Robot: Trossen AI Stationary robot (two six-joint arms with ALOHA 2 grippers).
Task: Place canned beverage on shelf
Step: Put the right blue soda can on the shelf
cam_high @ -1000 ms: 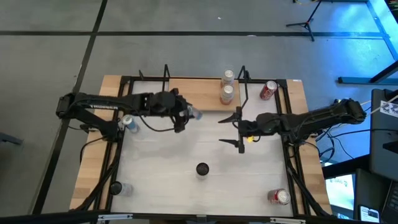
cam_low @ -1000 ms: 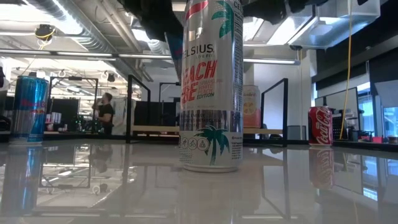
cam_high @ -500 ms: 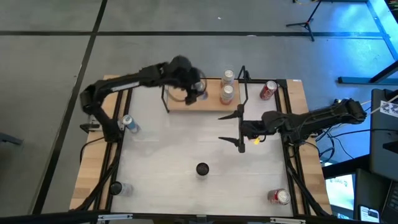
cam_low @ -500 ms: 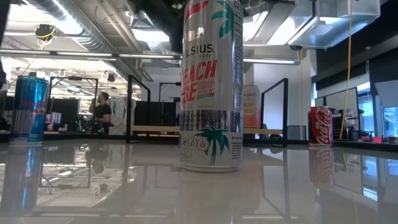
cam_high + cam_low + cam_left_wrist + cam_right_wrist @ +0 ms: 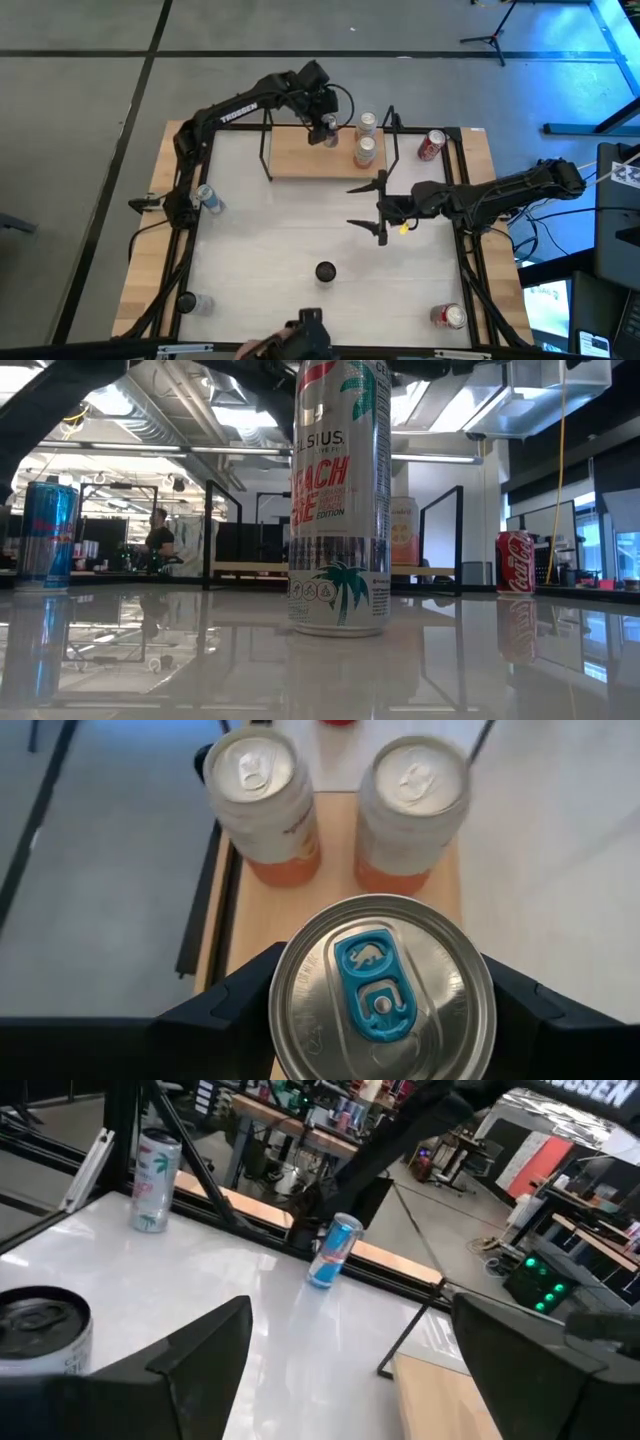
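High view: the left gripper (image 5: 324,128) is stretched out over the far end of the table, above the shelf (image 5: 300,160), a light-wood board with thin black rod uprights at both ends that lies along the table's far edge. In the left wrist view its dark fingers (image 5: 235,1015) are clamped on either side of a silver can (image 5: 382,990) with a blue pull tab, held upright above the bare wood of the board. Just beyond it on the shelf stand two orange-bottomed cans (image 5: 262,795) side by side, close together but apart, toward the shelf's right end. The right gripper (image 5: 374,210) waits over the white tabletop (image 5: 270,240) near the middle right, its two fingers spread wide apart with nothing between them; the right wrist view shows the gap between those fingers (image 5: 205,1345) open onto the table. Other cans are scattered about: a red cola can (image 5: 431,145) at the far right corner beside the shelf, a blue and silver can (image 5: 207,197) near the left edge, a dark-topped can (image 5: 325,271) toward the near middle, a tall white can (image 5: 340,500) with a palm-tree print standing close to the low camera, a pale can (image 5: 196,303) at the near left and a red can (image 5: 449,316) at the near right. In the low view a person (image 5: 157,540) is in the room far behind the table.
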